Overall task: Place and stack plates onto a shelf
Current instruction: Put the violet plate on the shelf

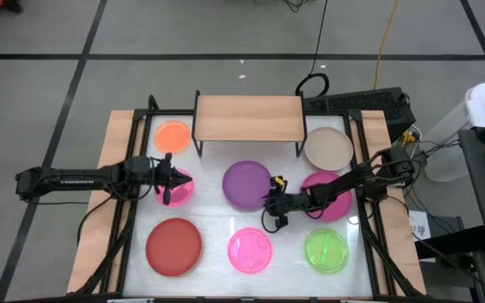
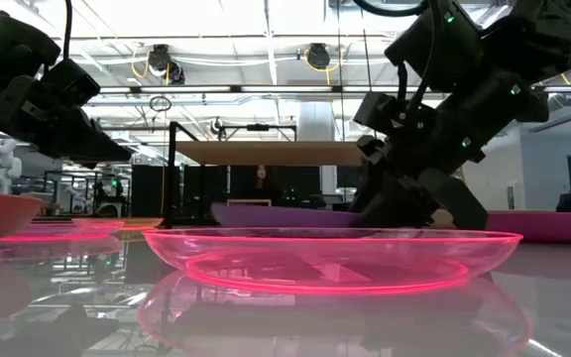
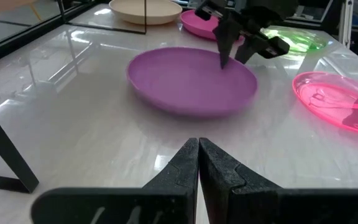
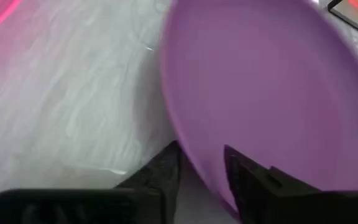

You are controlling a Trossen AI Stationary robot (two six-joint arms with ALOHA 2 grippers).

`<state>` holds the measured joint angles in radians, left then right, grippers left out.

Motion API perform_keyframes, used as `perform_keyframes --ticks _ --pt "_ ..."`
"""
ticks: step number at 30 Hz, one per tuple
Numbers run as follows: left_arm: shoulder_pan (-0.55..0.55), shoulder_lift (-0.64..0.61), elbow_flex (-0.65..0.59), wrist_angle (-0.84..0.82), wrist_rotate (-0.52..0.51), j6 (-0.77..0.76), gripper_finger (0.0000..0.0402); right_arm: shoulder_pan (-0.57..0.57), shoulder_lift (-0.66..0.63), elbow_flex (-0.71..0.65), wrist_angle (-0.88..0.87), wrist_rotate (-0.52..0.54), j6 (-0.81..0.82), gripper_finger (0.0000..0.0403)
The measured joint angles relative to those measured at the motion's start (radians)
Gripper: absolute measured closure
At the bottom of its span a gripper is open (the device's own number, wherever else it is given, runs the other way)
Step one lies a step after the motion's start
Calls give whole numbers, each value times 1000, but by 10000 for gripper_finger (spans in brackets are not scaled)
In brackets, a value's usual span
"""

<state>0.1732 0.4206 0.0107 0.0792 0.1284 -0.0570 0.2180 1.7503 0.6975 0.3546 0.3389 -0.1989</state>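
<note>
The purple plate (image 1: 244,182) lies flat on the white table in front of the shelf (image 1: 248,118), which has a light wood top on black legs. My right gripper (image 1: 274,209) (image 4: 202,167) is open at the plate's right near edge, its fingers astride the rim. My left gripper (image 1: 168,185) (image 3: 199,152) is shut and hovers over a translucent pink plate (image 1: 180,190) left of the purple one, touching nothing. An orange plate (image 1: 173,135) sits by the shelf's left legs and a beige plate (image 1: 327,147) to its right. My right gripper comes down at a slant from the table's right. One finger (image 4: 247,180) is inside the purple plate's rim (image 4: 207,186) and one finger (image 4: 160,177) is outside it. I cannot tell whether either finger touches the rim. The plate rests flat on the table.
A magenta plate (image 1: 331,200) lies under my right arm. Along the near edge sit a red plate (image 1: 173,246), a second translucent pink plate (image 1: 250,250) and a green plate (image 1: 326,250). Black frame rails run along both table sides.
</note>
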Motion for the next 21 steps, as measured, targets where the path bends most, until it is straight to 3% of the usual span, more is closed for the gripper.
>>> perform_keyframes --ticks 5,9,14,18,21 --pt "0 0 0 0 0 0 385 9 -9 0 21 -1 -40 393" --pt "0 0 0 0 0 0 385 34 -42 -2 71 -7 -56 398" --pt "0 0 0 0 0 0 385 69 -173 -2 195 15 -79 400" --pt "0 0 0 0 0 0 385 67 -326 -1 220 91 -109 400" --pt "0 0 0 0 0 0 385 31 -422 -1 236 219 -209 401"
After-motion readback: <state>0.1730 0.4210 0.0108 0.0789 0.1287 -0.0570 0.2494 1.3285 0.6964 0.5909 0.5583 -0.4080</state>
